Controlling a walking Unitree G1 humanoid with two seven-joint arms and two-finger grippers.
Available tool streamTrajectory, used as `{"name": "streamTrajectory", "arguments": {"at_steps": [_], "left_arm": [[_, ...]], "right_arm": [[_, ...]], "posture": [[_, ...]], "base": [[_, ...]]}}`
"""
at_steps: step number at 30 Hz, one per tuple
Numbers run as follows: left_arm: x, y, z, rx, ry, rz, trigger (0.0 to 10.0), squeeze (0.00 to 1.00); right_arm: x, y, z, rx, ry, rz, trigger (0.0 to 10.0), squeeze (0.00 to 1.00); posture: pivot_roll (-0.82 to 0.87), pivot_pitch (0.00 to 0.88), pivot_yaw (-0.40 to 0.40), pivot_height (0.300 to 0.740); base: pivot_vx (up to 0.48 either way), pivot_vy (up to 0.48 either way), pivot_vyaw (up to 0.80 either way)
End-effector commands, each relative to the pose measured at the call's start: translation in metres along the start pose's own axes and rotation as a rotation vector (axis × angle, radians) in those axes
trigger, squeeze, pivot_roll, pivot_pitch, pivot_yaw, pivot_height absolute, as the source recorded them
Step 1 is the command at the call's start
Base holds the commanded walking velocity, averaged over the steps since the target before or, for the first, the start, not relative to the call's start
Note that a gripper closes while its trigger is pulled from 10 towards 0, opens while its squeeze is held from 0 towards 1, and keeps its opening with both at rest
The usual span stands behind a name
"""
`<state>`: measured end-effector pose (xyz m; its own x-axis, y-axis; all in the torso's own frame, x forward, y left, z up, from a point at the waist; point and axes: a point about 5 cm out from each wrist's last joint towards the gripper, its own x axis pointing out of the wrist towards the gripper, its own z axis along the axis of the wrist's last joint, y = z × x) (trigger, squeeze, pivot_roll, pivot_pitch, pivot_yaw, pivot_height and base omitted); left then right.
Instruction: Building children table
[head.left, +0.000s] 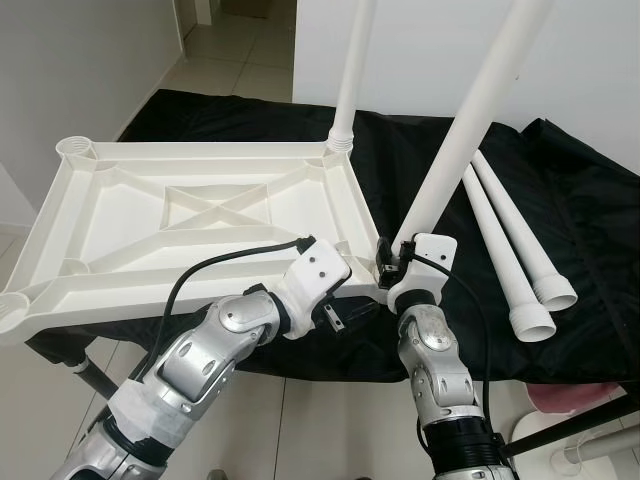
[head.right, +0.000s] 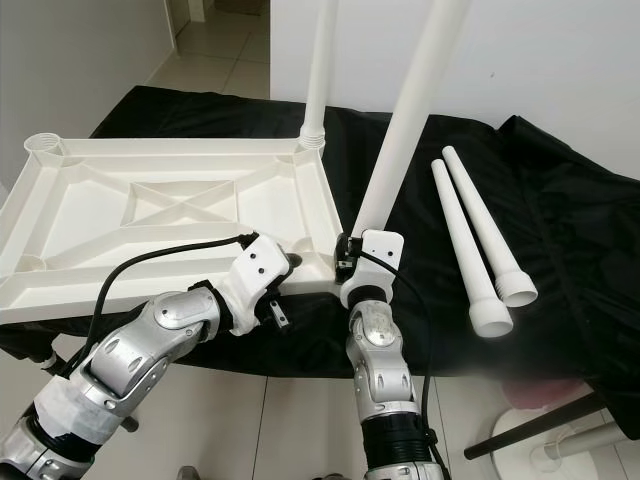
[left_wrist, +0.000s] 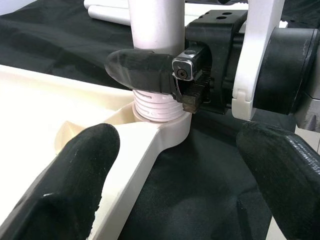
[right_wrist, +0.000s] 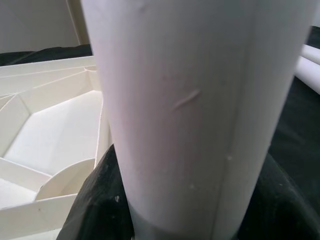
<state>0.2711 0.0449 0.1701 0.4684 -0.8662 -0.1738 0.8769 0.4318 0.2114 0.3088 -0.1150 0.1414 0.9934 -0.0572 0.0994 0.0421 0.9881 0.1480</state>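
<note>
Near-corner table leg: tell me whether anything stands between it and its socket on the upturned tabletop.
Nothing visible does. The right end effector grips the leg just above its threaded end, which already sits in the corner socket of the tabletop. The left end effector hangs open beside it.

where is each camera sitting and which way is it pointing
Left eye view: on the head, looking forward and down at the upturned tabletop on black cloth; both silver arms show, right gripper on the near leg.
Right eye view: the other head eye, same scene, with two loose legs.
Left wrist view: along the left gripper, fingers open, facing the leg's threaded end.
Right wrist view: pressed against that leg.
Both wrist views share that leg.
</note>
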Motion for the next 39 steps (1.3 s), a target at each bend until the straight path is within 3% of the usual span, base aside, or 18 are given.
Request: {"name": "streamTrajectory", "arguments": {"at_steps": [1,9,10,18,19,20,22,23,28,39], "left_arm": [[0.001,-0.005,-0.003,-0.004,0.011,-0.06,10.0,0.0],[0.001,-0.004,-0.003,0.007,0.013,-0.066,10.0,0.0],[0.001,-0.004,-0.004,0.012,0.015,-0.071,10.0,0.0],[0.004,-0.009,-0.004,0.017,0.015,-0.094,10.0,0.0],[0.004,-0.009,-0.004,0.016,0.013,-0.095,10.0,0.0],[0.004,-0.01,-0.004,0.015,0.013,-0.096,10.0,0.0],[0.004,-0.01,-0.004,0.012,0.012,-0.097,10.0,0.0],[0.004,-0.011,-0.004,0.011,0.013,-0.1,10.0,0.0],[0.003,-0.011,-0.006,0.011,0.019,-0.102,10.0,0.0],[0.002,-0.011,-0.005,0.011,0.023,-0.092,10.0,0.0]], "right_arm": [[-0.006,-0.006,-0.013,0.061,0.069,-0.022,10.0,0.0],[-0.005,-0.008,-0.005,0.029,0.028,0.024,10.0,0.0],[-0.006,-0.011,-0.004,0.027,0.02,0.039,10.0,1.0],[-0.012,-0.029,-0.001,-0.014,-0.007,0.097,10.0,1.0],[-0.012,-0.029,-0.001,-0.02,-0.004,0.125,10.0,0.29],[-0.012,-0.029,-0.001,-0.027,-0.001,0.154,10.0,0.0],[-0.012,-0.029,-0.001,-0.038,-0.003,0.184,10.0,0.0],[-0.012,-0.028,-0.001,-0.051,0.002,0.272,10.0,0.0],[-0.012,-0.032,-0.004,-0.109,0.034,0.426,10.0,0.0],[0.005,-0.051,-0.001,-0.231,0.045,0.538,10.0,0.0]], "posture": [[0.0,0.045,-0.042,0.74],[0.0,0.035,-0.035,0.74],[-0.01,0.033,-0.021,0.74],[-0.01,0.009,-0.01,0.74],[-0.02,0.009,-0.009,0.74],[-0.02,0.008,-0.007,0.74],[-0.02,0.006,-0.005,0.74],[-0.02,0.006,-0.002,0.74],[-0.01,0.007,-0.004,0.74],[0.01,0.0,-0.004,0.74]], "base": [[0.0,0.0,0.0],[0.0,0.0,0.0],[0.0,0.0,0.0],[0.0,0.0,0.0],[0.0,0.0,0.0],[0.0,0.0,0.0],[0.0,0.0,0.0],[0.0,0.0,0.0],[0.0,0.0,0.0],[0.0,0.0,0.0]]}}
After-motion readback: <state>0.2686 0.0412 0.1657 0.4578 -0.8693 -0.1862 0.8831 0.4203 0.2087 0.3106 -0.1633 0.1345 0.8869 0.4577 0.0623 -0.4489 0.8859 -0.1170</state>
